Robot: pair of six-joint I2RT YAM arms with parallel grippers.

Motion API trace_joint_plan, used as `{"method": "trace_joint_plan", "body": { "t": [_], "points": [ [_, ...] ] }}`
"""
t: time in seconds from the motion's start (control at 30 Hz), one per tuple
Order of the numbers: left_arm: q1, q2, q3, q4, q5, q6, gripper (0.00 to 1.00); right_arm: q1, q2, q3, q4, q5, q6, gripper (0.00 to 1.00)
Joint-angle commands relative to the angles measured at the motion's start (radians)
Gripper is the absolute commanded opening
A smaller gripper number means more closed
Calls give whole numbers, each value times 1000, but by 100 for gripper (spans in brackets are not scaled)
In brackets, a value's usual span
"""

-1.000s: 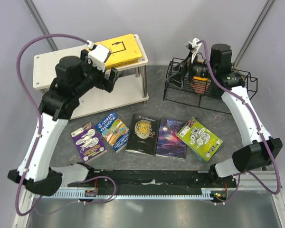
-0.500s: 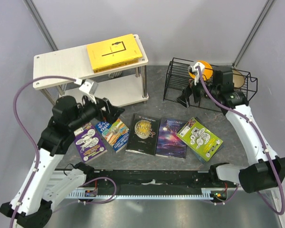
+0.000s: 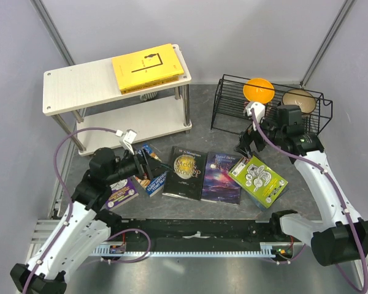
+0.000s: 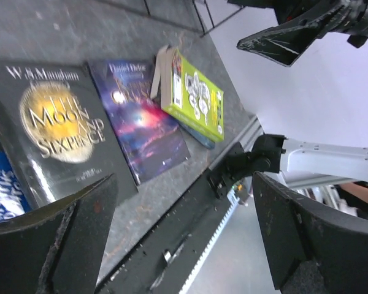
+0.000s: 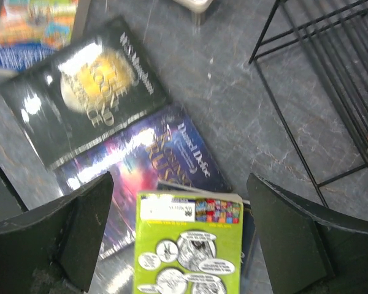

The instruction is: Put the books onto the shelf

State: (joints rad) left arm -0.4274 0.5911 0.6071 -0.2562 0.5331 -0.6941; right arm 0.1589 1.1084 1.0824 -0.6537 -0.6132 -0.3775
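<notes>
one yellow paperback [image 3: 150, 67] sits on the pale wood-grain shelf [image 3: 80, 86]; both arms have dropped to the six on the grey tabletop [image 3: 202, 131], jaws wide, empty: left over blue paperback [image 3: 157, 182], right over lime-green paperback [image 3: 260, 180].

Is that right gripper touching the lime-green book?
Apart. The left wrist view shows the right gripper hanging above the lime-green book, with open space between them.

The wide-open right end effector [image 5: 178, 180] is hovering over the lime-green book [image 5: 190, 251] lying just beside the dark galaxy book [image 5: 153, 159].
</notes>
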Motion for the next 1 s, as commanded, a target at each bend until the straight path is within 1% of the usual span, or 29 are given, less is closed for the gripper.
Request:
{"method": "trace_joint_plan", "body": {
  "t": [0.0, 0.03, 0.07, 0.1, 0.13, 0.2, 0.23, 0.3, 0.33, 0.37, 0.43, 0.47, 0.5, 0.53, 0.57, 0.6, 0.63, 0.7, 0.77, 0.8, 0.87, 0.9, 0.97],
  "points": [
    [-25, 48, -56, 101, 93, -125, 93, -1, -15, -61, -131, -34, -263, 98],
    [-40, 59, -62, 106, 79, -128, 91, -1, -19, -71, -173, -31, -297, 98],
    [-84, 68, -69, 109, 61, -127, 91, -1, -21, -81, -188, -17, -345, 98],
    [-111, 94, -79, 116, 41, -128, 91, -1, -24, -96, -202, 25, -351, 98],
    [-166, 110, -84, 123, 3, -130, 90, -1, -19, -99, -213, 52, -357, 98],
    [-223, 150, -89, 162, -33, -143, 90, -2, 17, -93, -269, 93, -411, 98],
    [-282, 200, -90, 175, -74, -150, 90, -2, 33, -92, -277, 107, -411, 98],
    [-342, 251, -73, 222, -117, -160, 90, -1, 92, -92, -282, 148, -378, 98],
    [-397, 313, -64, 239, -151, -165, 90, -4, 112, -88, -293, 179, -374, 98],
    [-424, 346, -55, 251, -163, -179, 90, -13, 146, -85, -302, 191, -380, 98],
    [-488, 415, -18, 332, -208, -197, 90, -36, 168, -87, -320, 207, -423, 98],
    [-507, 484, -6, 353, -226, -208, 90, -70, 183, -91, -322, 208, -438, 98],
    [-520, 516, 8, 382, -240, -222, 90, -90, 191, -93, -323, 208, -454, 98],
    [-540, 548, 14, 469, -249, -248, 90, -110, 200, -95, -323, 207, -478, 98],
    [-548, 614, 19, 504, -257, -264, 90, -146, 223, -96, -325, 205, -491, 98],
    [-556, 643, 34, 544, -268, -277, 90, -153, 235, -96, -333, 198, -503, 98],
    [-566, 679, 45, 595, -283, -289, 90, -191, 248, -96, -337, 190, -527, 98],
    [-577, 765, 83, 639, -317, -306, 90, -226, 287, -101, -360, 152, -557, 97],
    [-590, 817, 112, 684, -346, -321, 91, -239, 324, -104, -373, 103, -583, 93],
    [-596, 873, 135, 699, -363, -337, 91, -240, 337, -102, -389, 86, -590, 89],
    [-606, 929, 160, 753, -404, -383, 91, -240, 370, -93, -402, 44, -600, 83],
    [-613, 979, 166, 768, -441, -401, 91, -240, 376, -90, -411, 29, -603, 78],
    [-614, 1035, 190, 796, -467, -450, 91, -240, 393, -79, -417, 9, -598, 74]
  ]
}}
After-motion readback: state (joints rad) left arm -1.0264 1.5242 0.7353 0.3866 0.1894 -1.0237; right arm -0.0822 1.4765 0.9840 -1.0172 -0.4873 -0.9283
